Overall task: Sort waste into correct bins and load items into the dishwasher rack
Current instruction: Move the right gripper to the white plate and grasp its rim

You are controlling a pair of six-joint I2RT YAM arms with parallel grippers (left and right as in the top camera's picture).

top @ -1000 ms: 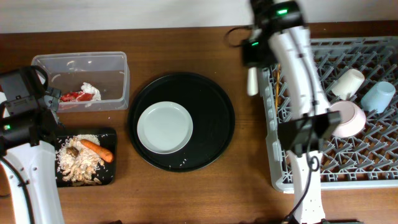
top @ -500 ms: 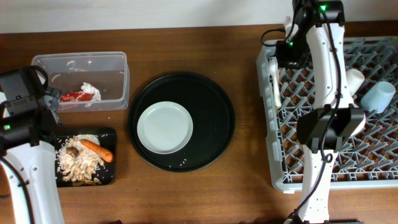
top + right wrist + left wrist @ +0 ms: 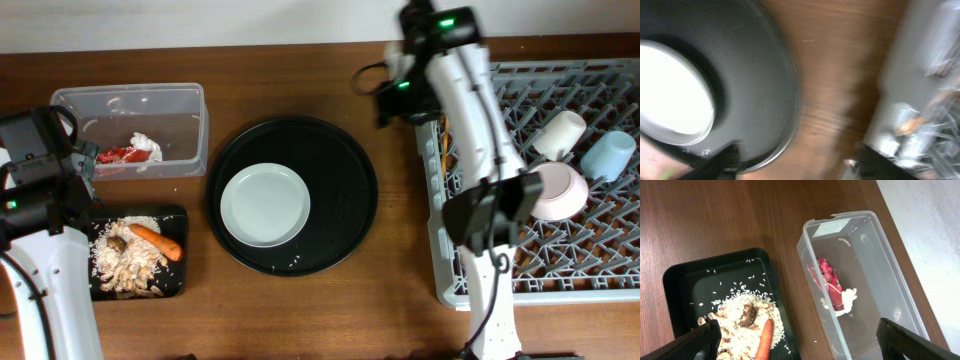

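Note:
My right gripper [image 3: 386, 98] [image 3: 800, 162] hangs open and empty over the wood between the round black tray [image 3: 340, 150] and the dishwasher rack [image 3: 600, 270]; its wrist view is blurred. The pale grey plate [image 3: 265, 205] [image 3: 670, 90] lies on that tray. In the rack sit a pink bowl [image 3: 560, 190], a white cup [image 3: 558, 133] and a light blue cup [image 3: 608, 153]. My left gripper [image 3: 800, 345] is wide open above the black bin [image 3: 685, 280], which holds rice [image 3: 735, 315], a carrot [image 3: 765, 340] and a brown lump [image 3: 747, 315]. The clear tub [image 3: 815, 230] holds a red wrapper [image 3: 827, 277] and a napkin [image 3: 845, 300].
The right arm [image 3: 470, 110] stretches from the table's front edge over the rack's left side and hides part of it. Bare wood runs between the round tray and the rack [image 3: 920, 65]. The left arm [image 3: 40, 190] stands at the far left beside both bins.
The right gripper carried a white utensil to the rack's left edge, let it go there, opened, and swung back left toward the round tray. The left arm has not moved.

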